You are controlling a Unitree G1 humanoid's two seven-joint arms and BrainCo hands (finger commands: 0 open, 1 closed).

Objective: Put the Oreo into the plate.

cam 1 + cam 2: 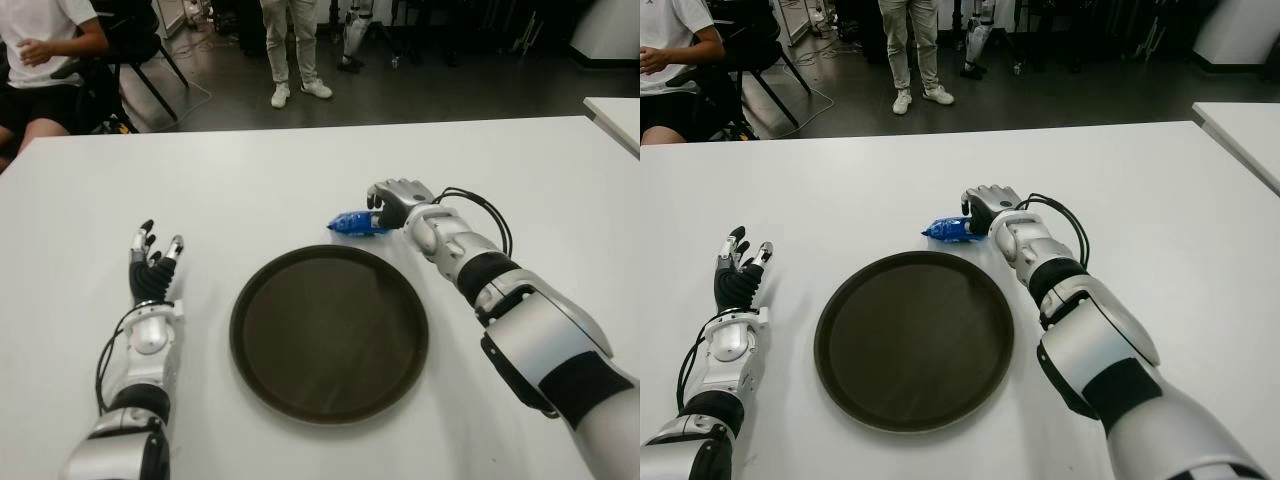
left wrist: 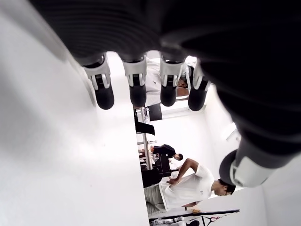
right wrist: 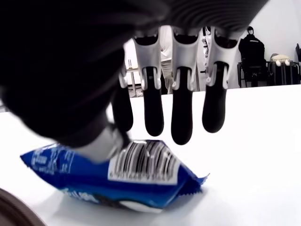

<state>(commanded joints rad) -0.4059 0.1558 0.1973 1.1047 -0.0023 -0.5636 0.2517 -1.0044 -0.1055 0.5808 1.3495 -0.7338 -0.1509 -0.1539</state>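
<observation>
The blue foil Oreo packet (image 1: pixel 356 223) is seen lying on the white table (image 1: pixel 250 190), just beyond the round dark brown plate (image 1: pixel 329 333). The right hand (image 1: pixel 392 203) is positioned over the packet with fingers (image 3: pixel 182 120) extended, nothing gripped. The left hand (image 1: pixel 152 268) is shown left of the plate, fingers spread, empty.

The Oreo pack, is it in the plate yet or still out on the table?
Out. The Oreo pack lies on the white table just beyond the plate rim, with the right hand over it, fingers not closed.

Cut off at the frame edge: seated person (image 1: pixel 40 60), second table (image 1: pixel 615 115). Partly hidden under right hand (image 1: pixel 392 203): Oreo packet (image 1: pixel 355 223).
</observation>
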